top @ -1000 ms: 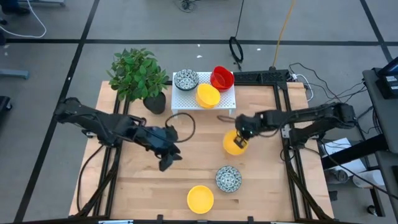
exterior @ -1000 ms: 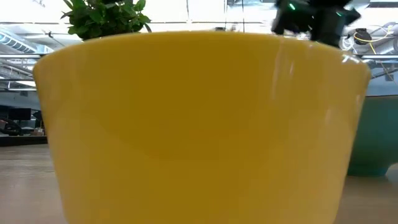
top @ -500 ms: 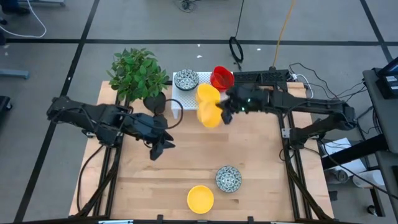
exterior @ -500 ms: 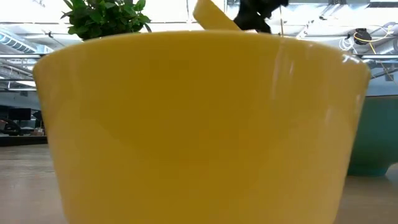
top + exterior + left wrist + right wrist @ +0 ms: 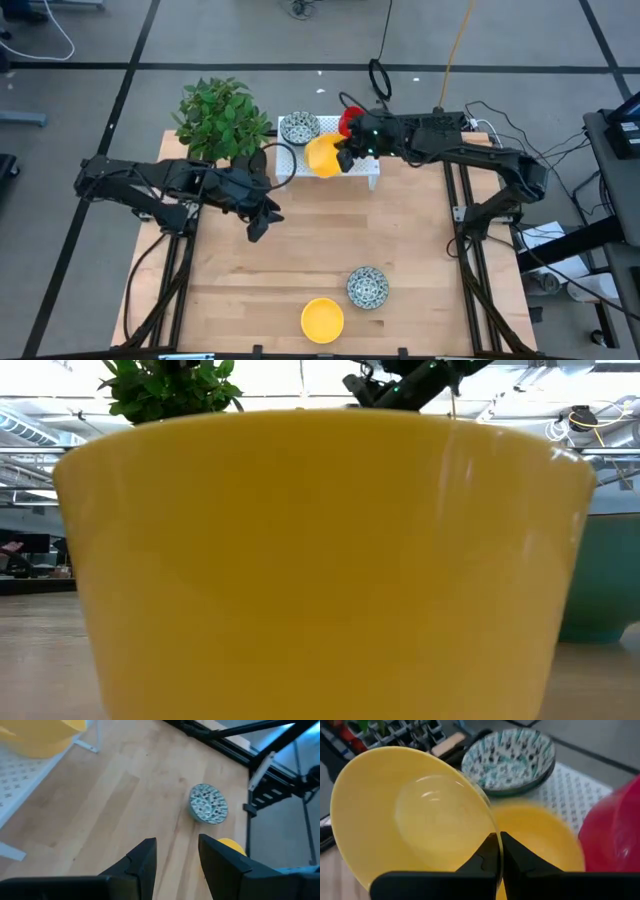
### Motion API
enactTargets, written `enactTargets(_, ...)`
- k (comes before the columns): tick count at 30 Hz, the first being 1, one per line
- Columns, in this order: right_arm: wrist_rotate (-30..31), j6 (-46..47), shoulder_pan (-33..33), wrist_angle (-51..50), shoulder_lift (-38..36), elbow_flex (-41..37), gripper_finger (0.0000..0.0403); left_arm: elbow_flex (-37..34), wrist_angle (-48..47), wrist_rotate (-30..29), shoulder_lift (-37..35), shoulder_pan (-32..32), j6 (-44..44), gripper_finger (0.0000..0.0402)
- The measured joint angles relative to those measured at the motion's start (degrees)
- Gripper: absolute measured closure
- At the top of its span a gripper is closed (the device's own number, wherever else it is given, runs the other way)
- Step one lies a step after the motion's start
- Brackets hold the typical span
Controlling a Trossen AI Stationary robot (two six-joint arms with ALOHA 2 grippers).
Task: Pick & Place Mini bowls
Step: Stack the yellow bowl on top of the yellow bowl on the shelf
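Note:
My right gripper [image 5: 346, 157] is shut on a yellow mini bowl [image 5: 320, 158] over the white rack [image 5: 366, 166] at the table's far side. On the rack sit a speckled bowl [image 5: 299, 127], a red bowl [image 5: 348, 120] and a second yellow bowl [image 5: 540, 840], which lies right under the held one [image 5: 415, 815]. Near the table's front edge rest another speckled bowl [image 5: 367, 288] and a yellow bowl [image 5: 322, 319]. My left gripper [image 5: 258, 218] hangs open over the table's left middle, touching nothing; its wrist view shows its fingers [image 5: 177, 855] apart. My right gripper pinches the yellow bowl by its rim [image 5: 492, 836], one finger inside the bowl and one outside. The fingers reach in from the table's right side. The bowl is lifted clear and tilted, its hollow turned toward the wrist camera, just above the yellow bowl on the rack.
A potted plant [image 5: 222, 120] stands at the far left corner beside the rack. In the low view a yellow bowl [image 5: 320, 560] fills nearly the whole picture, with a speckled bowl's side [image 5: 605, 580] at its right. Bare wood lies between the rack and the front bowls.
My right gripper has carried the yellow bowl from the table's right middle up and toward the far edge, to a spot over the rack; the bowl has tipped on the way. My left gripper has drifted a little toward the far edge.

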Motion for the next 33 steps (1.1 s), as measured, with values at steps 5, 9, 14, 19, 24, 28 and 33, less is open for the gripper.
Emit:
enactTargets(5, 0.28, -2.42, -1.58, 0.19, -0.24, 0.92, 0.0403, -0.01, -1.91, 0.35, 0.0, 1.27, -1.08, 0.0254)
enactTargets(9, 0.28, -3.17, -3.16, -0.76, -1.37, 0.98, 0.0403, -0.01, -2.33, 0.38, 0.0, 1.87, -1.08, 0.0254)
enactTargets(14, 0.29, -3.17, -4.22, -5.29, -1.19, 0.97, 0.0403, 0.02, -2.35, 0.39, 0.0, 2.62, -1.04, 0.0254)
enactTargets(19, 0.28, -3.41, -4.23, -7.34, -1.19, 0.93, 0.0403, 0.02, -2.39, 0.43, 0.0, 3.18, -1.02, 0.0254)
enactTargets(24, 0.28, -3.39, -4.52, -7.49, -1.19, 0.93, 0.0403, -0.01, -2.44, 0.42, 0.0, 3.86, -1.02, 0.0254)
enactTargets(28, 0.29, -3.39, -4.56, -8.2, -1.19, 0.93, 0.0395, 0.02, -2.46, 0.42, 0.0, 4.14, -1.08, 0.0254)
enactTargets(33, 0.3, -3.38, -4.57, -8.87, -1.19, 0.91, 0.0379, 0.0, -2.48, 0.42, 0.0, 4.11, -1.11, 0.0254)
